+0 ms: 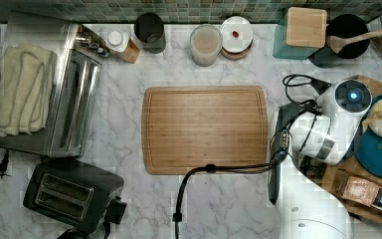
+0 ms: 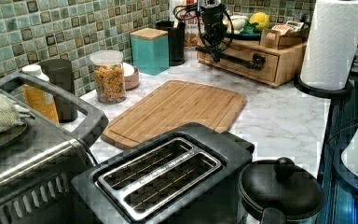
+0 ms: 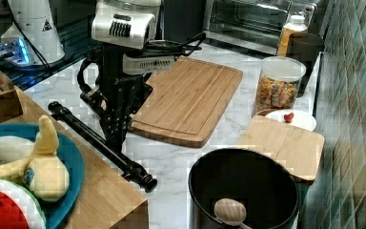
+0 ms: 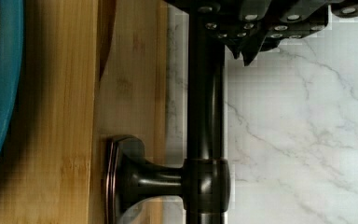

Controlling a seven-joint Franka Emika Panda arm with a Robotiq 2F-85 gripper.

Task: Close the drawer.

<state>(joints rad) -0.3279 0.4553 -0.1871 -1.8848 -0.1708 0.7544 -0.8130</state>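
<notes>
In the top view, a toaster oven (image 1: 54, 94) with a folded towel (image 1: 22, 89) on top occupies the counter's left edge, and a black toaster (image 1: 69, 196) sits at the near-left corner. A grooved cutting board (image 1: 205, 129) lies flat at the counter's centre, with a cereal jar (image 1: 205, 45) behind it along the tiled back edge. At the counter's right edge stands a bamboo cabinet carrying a blue plate (image 1: 378, 154) of fruit. The drawer (image 2: 240, 59) is in the front of this cabinet; in the left view its front sits nearly flush with the cabinet. The gripper (image 3: 114, 138) is at the drawer's dark bar handle (image 3: 100, 143); its fingers are nearly together.
</notes>
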